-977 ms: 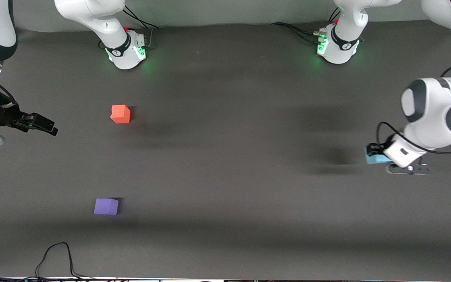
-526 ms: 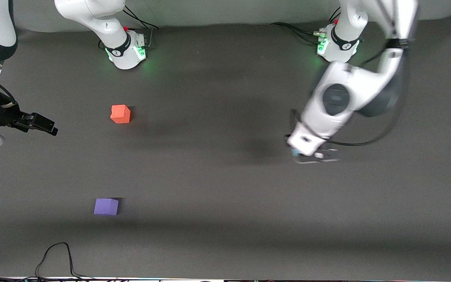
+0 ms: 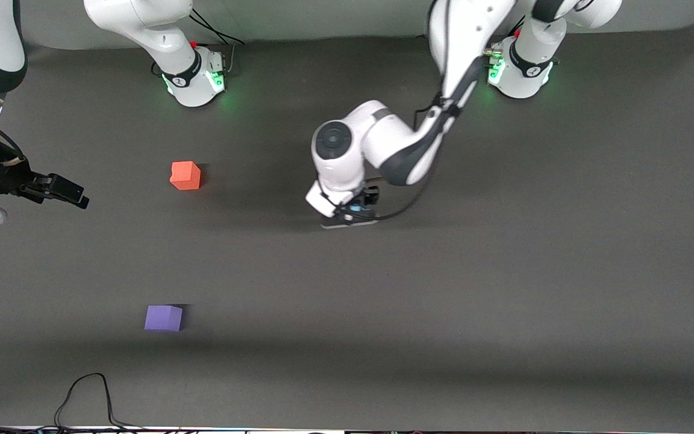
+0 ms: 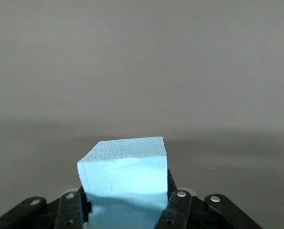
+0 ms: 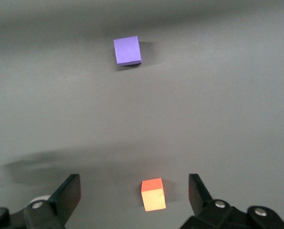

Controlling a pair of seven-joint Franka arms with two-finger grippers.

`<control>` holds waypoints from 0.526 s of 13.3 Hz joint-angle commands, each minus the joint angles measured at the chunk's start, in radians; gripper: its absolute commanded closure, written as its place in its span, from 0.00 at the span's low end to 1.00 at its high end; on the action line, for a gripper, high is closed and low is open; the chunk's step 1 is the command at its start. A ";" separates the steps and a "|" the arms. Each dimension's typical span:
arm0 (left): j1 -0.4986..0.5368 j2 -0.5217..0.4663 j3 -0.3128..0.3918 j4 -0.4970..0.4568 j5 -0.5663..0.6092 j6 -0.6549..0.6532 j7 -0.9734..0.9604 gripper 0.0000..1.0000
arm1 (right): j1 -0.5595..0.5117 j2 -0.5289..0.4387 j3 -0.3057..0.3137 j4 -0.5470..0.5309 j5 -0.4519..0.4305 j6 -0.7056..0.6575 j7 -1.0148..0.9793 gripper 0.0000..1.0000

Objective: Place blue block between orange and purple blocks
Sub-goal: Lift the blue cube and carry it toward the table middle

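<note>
Front view: left gripper (image 3: pixel 352 212) over mid-table, blue block (image 3: pixel 355 208) barely visible under the wrist. Orange block (image 3: pixel 185 175) and purple block (image 3: pixel 163 317) well apart toward the right arm's end, purple nearer the camera; gap between them bare, likely the drop spot.

Left wrist view: blue block (image 4: pixel 124 183) clamped between the fingers (image 4: pixel 179 208), carried clear of the table (image 4: pixel 142 71).

Right wrist view: right gripper (image 5: pixel 134 200) spread wide, empty, waiting above the orange block (image 5: pixel 152 193); purple block (image 5: pixel 127 50) in sight.

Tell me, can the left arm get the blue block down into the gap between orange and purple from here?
Probably yes. The left gripper holds the blue block over bare table; nothing stands between the orange block and the purple block. The right gripper waits, fingers open, at the table's edge.
</note>
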 commanded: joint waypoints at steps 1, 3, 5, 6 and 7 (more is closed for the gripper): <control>-0.042 0.098 0.024 0.079 0.016 0.091 -0.033 0.56 | -0.004 0.005 -0.003 0.016 0.003 -0.019 -0.021 0.00; -0.054 0.129 0.025 0.083 0.020 0.131 -0.034 0.56 | -0.002 0.005 -0.003 0.016 0.003 -0.019 -0.017 0.00; -0.053 0.131 0.025 0.082 0.020 0.131 -0.034 0.54 | -0.002 0.007 -0.003 0.016 0.003 -0.019 -0.017 0.00; -0.052 0.132 0.027 0.082 0.020 0.131 -0.034 0.50 | 0.001 0.005 -0.003 0.018 0.002 -0.019 -0.017 0.00; -0.050 0.134 0.028 0.080 0.022 0.131 -0.033 0.27 | 0.004 0.005 0.000 0.019 0.002 -0.019 -0.019 0.00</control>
